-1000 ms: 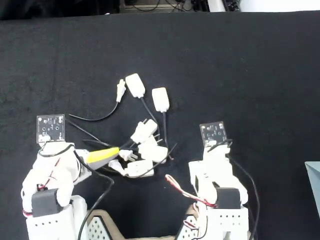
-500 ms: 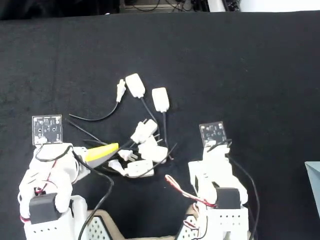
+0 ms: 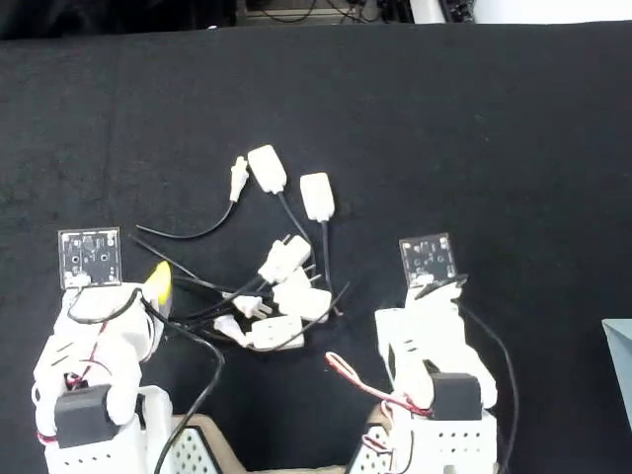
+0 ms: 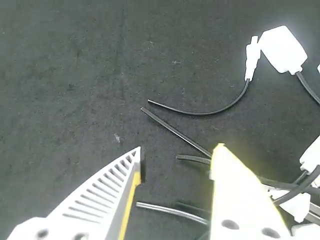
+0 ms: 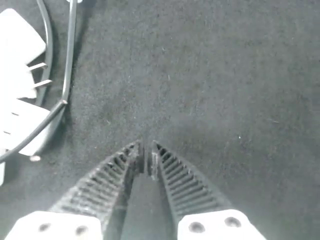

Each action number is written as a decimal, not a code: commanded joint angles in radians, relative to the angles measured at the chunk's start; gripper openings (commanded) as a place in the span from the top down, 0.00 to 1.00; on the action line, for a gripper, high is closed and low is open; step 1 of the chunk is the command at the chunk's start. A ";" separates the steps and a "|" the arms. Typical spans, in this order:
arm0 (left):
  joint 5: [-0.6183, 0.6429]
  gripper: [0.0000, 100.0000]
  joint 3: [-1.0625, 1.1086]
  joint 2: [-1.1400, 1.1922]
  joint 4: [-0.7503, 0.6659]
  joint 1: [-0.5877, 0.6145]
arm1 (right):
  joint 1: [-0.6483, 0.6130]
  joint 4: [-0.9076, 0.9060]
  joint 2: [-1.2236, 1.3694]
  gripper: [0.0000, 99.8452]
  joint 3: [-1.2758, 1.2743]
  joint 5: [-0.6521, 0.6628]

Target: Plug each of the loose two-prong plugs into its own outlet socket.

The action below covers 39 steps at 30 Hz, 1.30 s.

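Several white two-prong plugs (image 3: 286, 291) lie heaped with black cables at the table's middle front. Two white outlet sockets (image 3: 267, 168) (image 3: 317, 196) lie beyond the heap, and one socket (image 4: 282, 47) appears in the left wrist view. My left gripper (image 4: 177, 154) is open over bare cloth and loose cable ends (image 4: 170, 130), left of the heap, holding nothing. Its yellow finger (image 3: 158, 281) is visible from above. My right gripper (image 5: 145, 152) is shut and empty, right of the heap; the plugs (image 5: 17, 45) lie off to one side in its wrist view.
A small white connector (image 3: 238, 178) on a black cable lies beside the left socket. The table is covered in black cloth (image 3: 494, 138), open to the right and at the back. A pale blue-grey object (image 3: 620, 365) sits at the right edge.
My left gripper's yellow finger has swung back from the plug heap toward its arm, and that arm has shifted slightly left. The right arm has barely moved.
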<state>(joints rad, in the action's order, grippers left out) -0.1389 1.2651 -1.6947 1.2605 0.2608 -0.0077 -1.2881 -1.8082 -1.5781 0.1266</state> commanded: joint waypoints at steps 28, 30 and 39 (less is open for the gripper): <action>-0.063 0.97 0.125 0.000 0.006 0.101 | -0.011 -0.103 0.578 0.96 0.756 0.061; -0.081 0.97 0.145 0.000 0.006 0.114 | -0.014 -0.100 0.671 0.96 0.811 0.083; -0.080 0.97 0.189 0.000 -0.015 0.133 | -0.256 -0.029 0.911 0.95 0.868 0.118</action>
<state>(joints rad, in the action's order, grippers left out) -0.2140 1.4661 -1.6947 1.2620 0.3713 -0.1688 -1.3525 -0.9597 -0.7741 0.2386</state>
